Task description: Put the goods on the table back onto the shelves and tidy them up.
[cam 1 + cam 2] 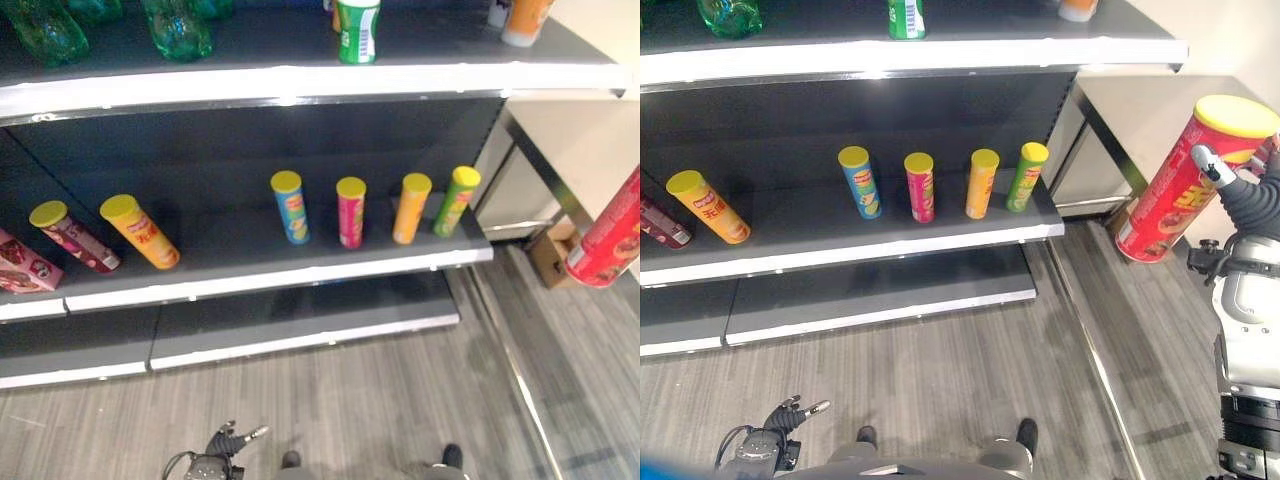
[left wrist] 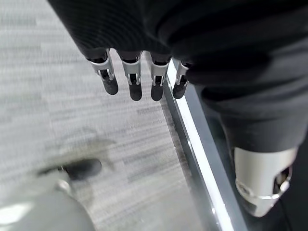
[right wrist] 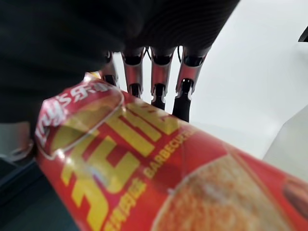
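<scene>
1. The right hand (image 1: 1240,190) grips a tilted red can (image 1: 1178,185) with a yellow lid at the right edge of the frame, its fingers (image 3: 159,79) curled round it.
2. Middle shelf (image 1: 300,262): blue can (image 1: 290,208), pink can (image 1: 350,212), orange can (image 1: 411,208) and green can (image 1: 455,200) stand in a row.
3. The left hand (image 2: 132,72) hangs relaxed over the floor (image 2: 57,106) at the bottom left.

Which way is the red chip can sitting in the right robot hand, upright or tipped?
Tipped. The red chip can leans, its yellow lid up and away from the shelves, held in the right robot hand.
</scene>
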